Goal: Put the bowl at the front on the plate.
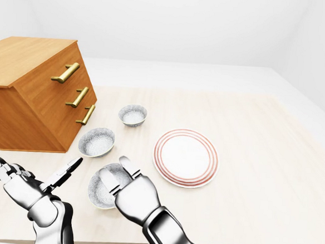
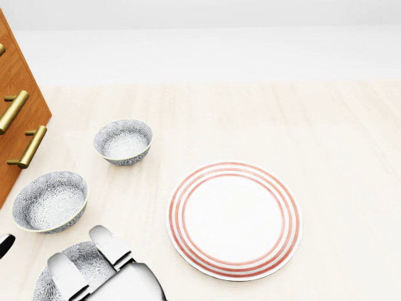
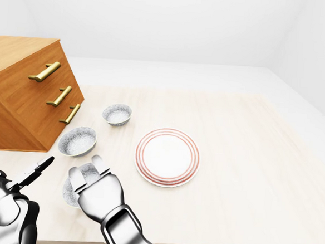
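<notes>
**Three bowls, a plate and two hands on a pale table**

A white room holds a pale wooden table (image 1: 260,162). The landmark is the red-ringed plate (image 1: 185,157), which lies flat near the table's middle. Left of the plate in the left-eye view, three patterned bowls run in a line: the far bowl (image 1: 133,115) above, the middle bowl (image 1: 97,142) below it, and the front bowl (image 1: 103,187) lowest, lower left of the plate and apart from it. A wooden drawer chest (image 1: 36,93) with brass handles stands further left of the plate, beyond the bowls. The right hand (image 1: 132,190) rests over the front bowl's right rim, fingers (image 1: 129,167) extended and not closed. The left hand (image 1: 21,182) hovers left of that bowl, fingers spread.
</notes>
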{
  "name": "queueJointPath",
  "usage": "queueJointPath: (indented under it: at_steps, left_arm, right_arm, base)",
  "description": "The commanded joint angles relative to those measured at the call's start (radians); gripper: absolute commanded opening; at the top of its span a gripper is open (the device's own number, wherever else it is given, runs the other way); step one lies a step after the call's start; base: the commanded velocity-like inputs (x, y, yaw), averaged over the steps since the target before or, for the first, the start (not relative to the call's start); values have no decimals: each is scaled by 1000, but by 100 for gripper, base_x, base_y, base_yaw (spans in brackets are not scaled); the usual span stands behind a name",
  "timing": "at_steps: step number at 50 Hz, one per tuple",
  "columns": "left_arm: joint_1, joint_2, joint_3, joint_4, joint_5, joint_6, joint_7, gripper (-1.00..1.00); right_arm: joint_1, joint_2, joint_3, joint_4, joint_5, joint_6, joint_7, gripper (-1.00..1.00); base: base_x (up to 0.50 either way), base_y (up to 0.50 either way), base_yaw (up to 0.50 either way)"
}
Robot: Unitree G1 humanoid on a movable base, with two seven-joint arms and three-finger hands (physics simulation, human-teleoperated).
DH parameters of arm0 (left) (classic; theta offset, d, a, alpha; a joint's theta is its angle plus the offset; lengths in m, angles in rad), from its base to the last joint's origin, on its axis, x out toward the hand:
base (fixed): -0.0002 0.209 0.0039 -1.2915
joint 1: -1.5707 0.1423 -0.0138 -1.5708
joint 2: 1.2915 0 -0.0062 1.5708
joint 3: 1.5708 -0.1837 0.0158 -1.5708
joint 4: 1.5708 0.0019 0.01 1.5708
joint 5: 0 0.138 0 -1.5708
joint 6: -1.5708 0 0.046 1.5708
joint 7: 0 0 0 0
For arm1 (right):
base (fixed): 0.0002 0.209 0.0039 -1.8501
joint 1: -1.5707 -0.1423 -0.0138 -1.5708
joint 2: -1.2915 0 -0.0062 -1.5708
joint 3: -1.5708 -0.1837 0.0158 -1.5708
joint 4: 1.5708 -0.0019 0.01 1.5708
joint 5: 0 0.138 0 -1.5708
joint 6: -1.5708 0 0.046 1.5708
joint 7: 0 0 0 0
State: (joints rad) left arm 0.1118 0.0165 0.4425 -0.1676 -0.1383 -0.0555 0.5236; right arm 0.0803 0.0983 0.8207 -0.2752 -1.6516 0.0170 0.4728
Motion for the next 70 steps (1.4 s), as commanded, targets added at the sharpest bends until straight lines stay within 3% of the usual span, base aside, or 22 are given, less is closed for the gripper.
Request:
queueJointPath:
  at_steps: [1,7,9,12,22,27,42,46,47,52,54,62,66,70]
  left_arm:
    - [0,0,-1,0,0,0,0,100]
    - [3,-2,1,-13,0,9,0,100]
    - [0,-2,0,-3,2,1,0,100]
    - [1,-1,0,-4,2,2,0,100]
    - [4,-2,1,-15,0,9,0,100]
    - [1,-2,0,-3,2,0,0,100]
    - [1,-1,0,-3,1,0,0,100]
    - [0,0,-1,2,2,-2,0,100]
    - [-1,0,-2,4,2,-2,0,100]
    - [-4,2,-3,9,2,-2,0,100]
    - [-5,3,-3,12,2,-4,0,100]
    - [-3,2,-3,11,4,-6,0,100]
    - [0,0,-2,-1,3,4,0,100]
    - [-5,3,-3,19,3,-10,0,100]
  right_arm:
    - [4,-3,50,-36,20,-59,98,100]
    - [10,-1,73,-11,26,-71,99,100]
    - [6,-1,83,3,5,-70,102,100]
    - [2,-3,90,1,17,-92,89,100]
    - [15,-13,109,9,-30,-99,97,100]
    - [27,-11,106,-23,-17,-66,74,100]
    - [24,-14,109,-23,-15,-61,74,100]
    - [29,-17,66,22,-12,-22,83,100]
    - [25,-22,65,20,-10,-30,77,100]
    - [30,-21,48,31,-4,-7,70,100]
    - [31,-20,35,36,17,2,21,100]
    - [7,2,36,23,5,-1,100,100]
    - [-17,28,35,44,3,-17,139,100]
    - [-43,60,31,71,5,-31,175,100]
  base:
    - [0,0,0]
    - [0,0,0]
    - [0,0,0]
    - [0,0,0]
    - [0,0,0]
    - [0,0,0]
    - [0,0,0]
    - [0,0,0]
    - [0,0,0]
    - [0,0,0]
    - [0,0,0]
    - [0,0,0]
    - [0,0,0]
    - [0,0,0]
